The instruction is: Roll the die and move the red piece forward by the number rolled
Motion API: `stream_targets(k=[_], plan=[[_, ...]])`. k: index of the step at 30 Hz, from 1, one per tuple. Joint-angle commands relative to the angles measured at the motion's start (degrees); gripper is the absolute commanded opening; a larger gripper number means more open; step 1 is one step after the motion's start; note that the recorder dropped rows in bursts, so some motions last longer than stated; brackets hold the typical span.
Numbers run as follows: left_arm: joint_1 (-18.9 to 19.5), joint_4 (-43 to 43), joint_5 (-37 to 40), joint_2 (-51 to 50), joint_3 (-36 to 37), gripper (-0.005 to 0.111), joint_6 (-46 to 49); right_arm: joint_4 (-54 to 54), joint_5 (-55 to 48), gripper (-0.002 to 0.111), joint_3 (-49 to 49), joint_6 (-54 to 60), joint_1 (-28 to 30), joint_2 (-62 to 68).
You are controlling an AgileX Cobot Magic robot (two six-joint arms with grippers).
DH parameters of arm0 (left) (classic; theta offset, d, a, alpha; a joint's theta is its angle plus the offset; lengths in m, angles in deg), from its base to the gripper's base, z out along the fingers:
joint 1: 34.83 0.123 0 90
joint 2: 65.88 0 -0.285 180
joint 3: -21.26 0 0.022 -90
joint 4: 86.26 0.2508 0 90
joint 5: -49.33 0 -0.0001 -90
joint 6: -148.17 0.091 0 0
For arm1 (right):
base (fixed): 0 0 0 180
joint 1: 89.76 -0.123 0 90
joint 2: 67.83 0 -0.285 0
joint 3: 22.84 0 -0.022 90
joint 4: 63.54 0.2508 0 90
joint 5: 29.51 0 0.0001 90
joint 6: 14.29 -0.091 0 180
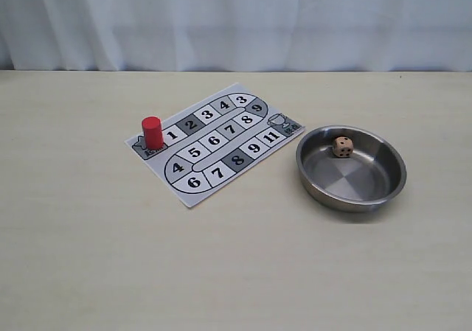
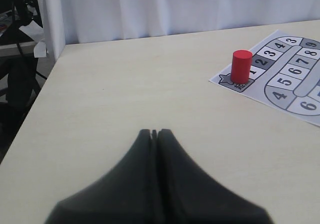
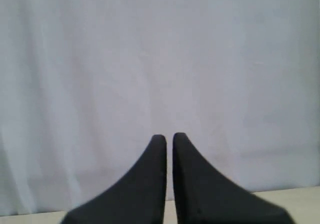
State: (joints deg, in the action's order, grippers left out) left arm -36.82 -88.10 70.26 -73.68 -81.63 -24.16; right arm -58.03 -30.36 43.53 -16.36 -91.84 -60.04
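Observation:
The red piece point(image 1: 152, 132) stands upright on the start square at the left end of the numbered game board point(image 1: 214, 141); the left wrist view shows the red piece point(image 2: 241, 67) too, beyond and to one side of my fingertips. The tan die point(image 1: 342, 147) lies inside the steel bowl point(image 1: 351, 196), near its far wall. Neither arm appears in the exterior view. My left gripper point(image 2: 155, 132) is shut and empty, hovering above bare table. My right gripper point(image 3: 169, 136) is shut with only a thin slit between its fingers, facing the white curtain, holding nothing.
The board point(image 2: 282, 74) lies at an angle on a pale wooden table point(image 1: 96, 257). A white curtain point(image 1: 236, 21) hangs behind the table. The table's left edge point(image 2: 30, 109) drops off beside dark equipment in the left wrist view.

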Motion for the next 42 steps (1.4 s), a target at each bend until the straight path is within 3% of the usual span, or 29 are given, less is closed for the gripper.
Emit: stream_targets(k=[1, 11, 21, 26, 30, 40, 42], plan=[[0.0, -0.36, -0.65, 0.01, 0.11, 0.0, -0.22, -0.03, -10.84, 0.004, -9.33, -0.25, -0.01, 0.0], [0.0, -0.36, -0.65, 0.01, 0.11, 0.0, -0.22, -0.57, -26.21, 0.004, -27.73, -0.13, -0.01, 9.09], [0.0, -0.36, -0.65, 0.01, 0.11, 0.0, -0.22, -0.57, -28.19, 0.005, -35.82, 2.07, -0.01, 24.9], [0.0, -0.36, -0.65, 0.01, 0.11, 0.0, -0.22, -0.42, -28.3, 0.023, -36.36, 9.69, -0.01, 33.56], [0.0, -0.36, -0.65, 0.01, 0.11, 0.0, -0.22, -0.42, -26.07, 0.052, -36.4, 10.45, -0.01, 44.77], [0.0, -0.36, -0.65, 0.01, 0.11, 0.0, -0.22, -0.42, -21.19, 0.054, -36.63, 10.45, -0.01, 65.56], [0.0, -0.36, -0.65, 0.01, 0.11, 0.0, -0.22, -0.29, -24.66, 0.054, -39.18, 10.45, -0.11, 69.03]])
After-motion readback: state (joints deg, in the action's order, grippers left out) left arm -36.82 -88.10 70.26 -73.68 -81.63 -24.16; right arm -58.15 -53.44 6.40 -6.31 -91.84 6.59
